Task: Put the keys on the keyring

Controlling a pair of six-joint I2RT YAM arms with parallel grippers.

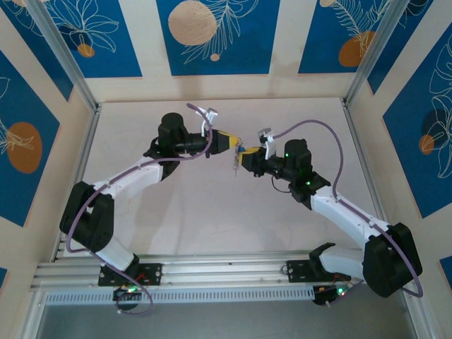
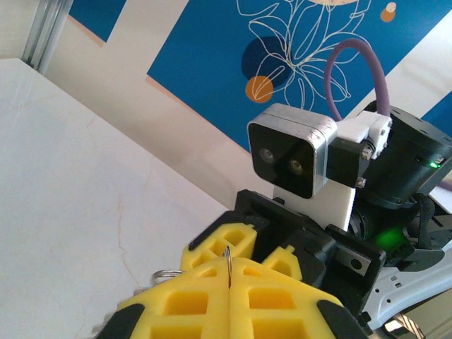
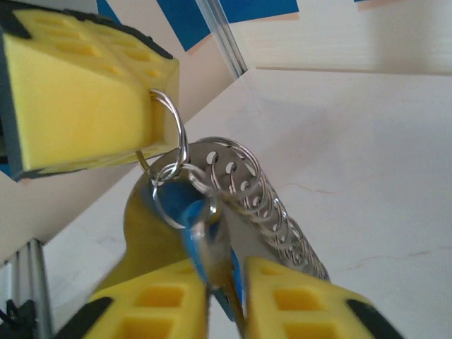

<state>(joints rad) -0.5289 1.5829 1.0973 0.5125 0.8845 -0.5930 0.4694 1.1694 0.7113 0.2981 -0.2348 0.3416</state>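
Threading underway: left end effector (image 2: 229, 275), fully closed, is pinching the keyring (image 3: 263, 205); right end effector (image 3: 224, 286) is clamping the key (image 3: 196, 244); fine alignment looks next.

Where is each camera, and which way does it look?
Top: above and behind, looking down at the table; left arm and right arm show.
Left wrist: faces the right arm's camera; own left pincer pinching a ring.
Right wrist: faces the left pincer; own right pincer gripping the blue key.
Both wrist views share that ring.
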